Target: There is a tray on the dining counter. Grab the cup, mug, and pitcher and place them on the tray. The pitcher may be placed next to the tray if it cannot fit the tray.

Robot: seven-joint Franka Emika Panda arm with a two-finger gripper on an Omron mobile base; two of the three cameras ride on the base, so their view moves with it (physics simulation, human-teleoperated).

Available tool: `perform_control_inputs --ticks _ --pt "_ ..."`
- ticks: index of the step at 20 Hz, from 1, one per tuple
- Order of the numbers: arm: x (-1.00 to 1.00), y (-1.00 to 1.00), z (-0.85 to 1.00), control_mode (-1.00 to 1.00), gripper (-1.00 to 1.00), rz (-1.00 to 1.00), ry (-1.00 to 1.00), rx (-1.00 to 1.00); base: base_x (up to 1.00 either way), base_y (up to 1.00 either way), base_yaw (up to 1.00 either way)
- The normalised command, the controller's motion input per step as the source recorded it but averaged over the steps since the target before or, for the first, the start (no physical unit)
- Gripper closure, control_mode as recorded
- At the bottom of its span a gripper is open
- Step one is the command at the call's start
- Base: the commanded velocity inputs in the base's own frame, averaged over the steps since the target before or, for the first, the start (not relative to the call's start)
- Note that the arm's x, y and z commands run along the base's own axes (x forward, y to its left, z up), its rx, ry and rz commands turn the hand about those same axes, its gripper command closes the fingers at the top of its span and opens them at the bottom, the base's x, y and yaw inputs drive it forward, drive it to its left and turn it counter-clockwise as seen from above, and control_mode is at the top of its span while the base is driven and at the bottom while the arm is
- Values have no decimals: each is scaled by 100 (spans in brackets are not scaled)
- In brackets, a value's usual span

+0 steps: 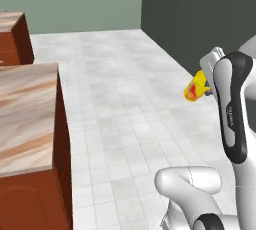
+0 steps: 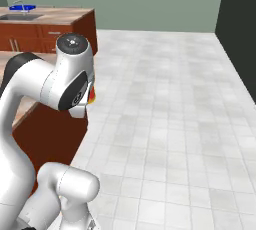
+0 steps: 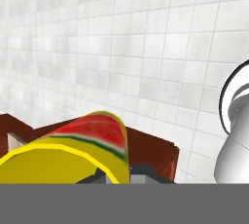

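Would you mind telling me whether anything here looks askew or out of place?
Yes: the yellow cup is off any counter, held in the shut gripper above the white tiled floor, well to the side of the marbled counter. It sits tilted rather than upright. Nothing looks spilled or damaged.

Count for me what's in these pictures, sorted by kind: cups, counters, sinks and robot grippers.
Cups: 1, the yellow cup held in the gripper
Counters: 2, the near counter and the far counter
Sinks: 1, the sink
Grippers: 1
Total: 5
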Motion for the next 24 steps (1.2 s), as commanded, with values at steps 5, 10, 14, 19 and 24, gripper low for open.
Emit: perform_control_inputs --ticks 5,10,14,19,24 --pt "0 0 0 100 100 0 0 0 38 -100 0" --pt "0 0 0 100 100 0 0 0 96 -92 8" --pt "0 0 0 100 100 0 0 0 100 -25 8" --pt "0 0 0 100 100 0 0 0 100 -3 4" --pt "0 0 0 100 100 0 0 0 100 0 5"
